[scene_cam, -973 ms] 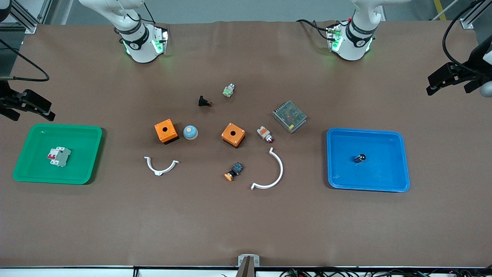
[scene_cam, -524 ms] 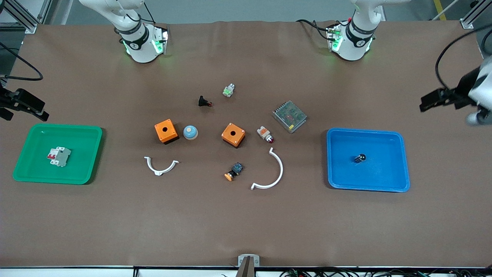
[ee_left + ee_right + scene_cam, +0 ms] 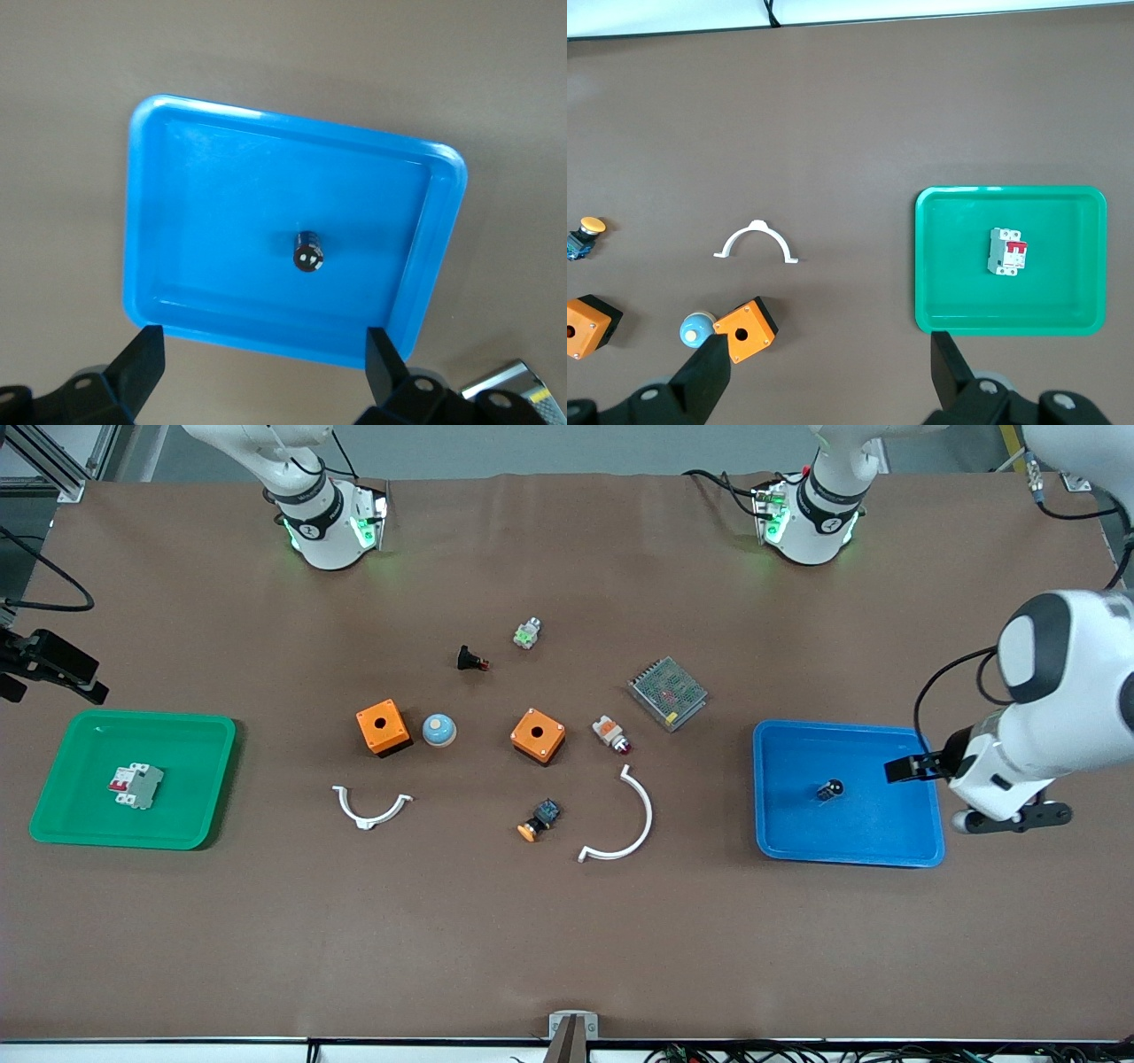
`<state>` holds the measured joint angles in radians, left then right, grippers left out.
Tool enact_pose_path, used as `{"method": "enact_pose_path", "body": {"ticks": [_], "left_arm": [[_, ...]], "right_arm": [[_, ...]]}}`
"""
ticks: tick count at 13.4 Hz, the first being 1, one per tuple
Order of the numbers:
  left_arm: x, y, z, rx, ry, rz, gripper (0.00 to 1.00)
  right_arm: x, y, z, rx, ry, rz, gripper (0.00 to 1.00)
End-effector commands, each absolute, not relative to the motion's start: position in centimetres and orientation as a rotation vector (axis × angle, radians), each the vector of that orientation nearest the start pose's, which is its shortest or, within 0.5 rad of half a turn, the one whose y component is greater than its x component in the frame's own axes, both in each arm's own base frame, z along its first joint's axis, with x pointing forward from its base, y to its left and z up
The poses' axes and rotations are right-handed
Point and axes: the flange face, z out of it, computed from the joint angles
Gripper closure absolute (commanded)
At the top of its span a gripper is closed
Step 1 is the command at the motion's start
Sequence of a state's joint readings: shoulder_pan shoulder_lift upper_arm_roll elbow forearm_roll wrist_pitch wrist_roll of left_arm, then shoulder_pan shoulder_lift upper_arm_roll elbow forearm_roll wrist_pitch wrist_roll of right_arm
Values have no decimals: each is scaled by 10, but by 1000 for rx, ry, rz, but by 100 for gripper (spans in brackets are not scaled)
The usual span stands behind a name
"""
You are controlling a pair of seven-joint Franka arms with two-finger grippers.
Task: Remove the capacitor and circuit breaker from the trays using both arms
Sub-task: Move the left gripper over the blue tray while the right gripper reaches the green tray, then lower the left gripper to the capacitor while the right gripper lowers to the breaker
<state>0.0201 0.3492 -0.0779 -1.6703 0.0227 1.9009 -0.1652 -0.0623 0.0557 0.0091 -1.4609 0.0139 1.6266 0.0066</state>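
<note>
two trays loaded: capacitor (image 3: 829,788) in blue tray (image 3: 921,855) mid-right, breaker (image 3: 135,786) in green tray (image 3: 53,833) mid-left; left gripper (image 3: 264,359) and right gripper (image 3: 830,372) both spread wide, empty.

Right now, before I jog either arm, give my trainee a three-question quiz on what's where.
1. True or false: the breaker lies in the green tray.
2. What sits in the blue tray?
A. an orange box
B. the capacitor
C. a white curved clip
3. Fill in: the left claw hangs over the blue tray with its fingers ____.

Key:
1. True.
2. B.
3. Open; the right claw is open too, holding nothing.
</note>
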Motion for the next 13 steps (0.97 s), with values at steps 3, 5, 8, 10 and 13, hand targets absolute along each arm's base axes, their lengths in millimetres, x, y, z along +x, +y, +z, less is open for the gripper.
{"method": "enact_pose_path", "body": {"ticks": [3,5,8,10,13], "left_arm": [[622,-41,336,-3125,-199,160,0],[614,-40,305,-3133,-200,115,1],[610,-37,271,-3138,-212,104,16],[605,-36,250,-3143,-214,88,19],[601,-36,232,-3143,-219,105,25]], "right_arm": [[575,-59,647,-3124,-74,-146,0],[583,-65,630,-3155,-97,-97,0],[616,-107,556,-3262,-138,76,0],[635,-154,509,-3270,-165,77,0],[644,-232,438,-3242,-305,85,0]]}}
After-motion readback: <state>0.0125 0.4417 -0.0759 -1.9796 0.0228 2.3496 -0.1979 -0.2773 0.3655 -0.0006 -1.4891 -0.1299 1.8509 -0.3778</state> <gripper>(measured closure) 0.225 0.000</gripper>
